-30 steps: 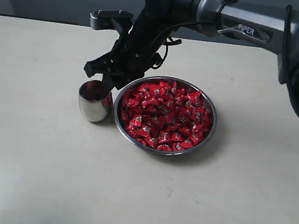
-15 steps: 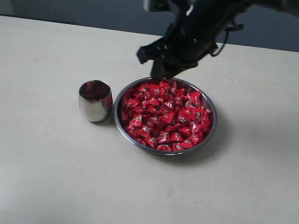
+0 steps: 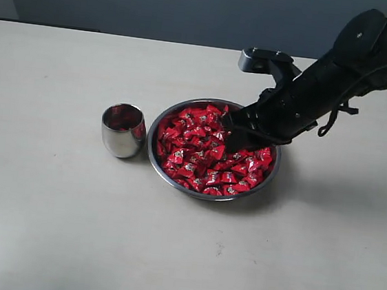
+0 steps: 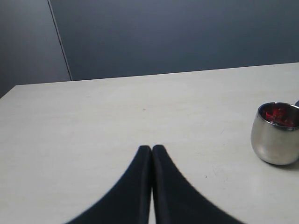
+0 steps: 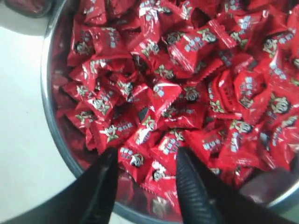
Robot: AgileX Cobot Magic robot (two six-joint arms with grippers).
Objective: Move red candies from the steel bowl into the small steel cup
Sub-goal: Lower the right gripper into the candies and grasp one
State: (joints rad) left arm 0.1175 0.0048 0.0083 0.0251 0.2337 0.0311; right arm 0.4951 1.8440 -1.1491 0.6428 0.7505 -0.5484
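Exterior view: the bowl [image 3: 202, 195] sits on the table [image 3: 66, 235], heaped with candies [image 3: 196, 152] in shiny red wrappers with small pale marks. The right claw [image 3: 238, 134] hangs low over the bowl's far right part, its tips still above the pile. The cup [image 3: 122, 132] stands upright just left of the bowl, not touching it, with red showing inside.

Left wrist view: the left claw [image 4: 152, 149] has its fingers pressed together and holds nothing. It is away from the bowl, on the cup's [image 4: 276, 137] side.

Right wrist view: the right claw [image 5: 147, 157] stands part open over the bowl, gripping nothing. Loose candies [image 5: 187, 93] lie beyond its fingers [image 5: 187, 177].
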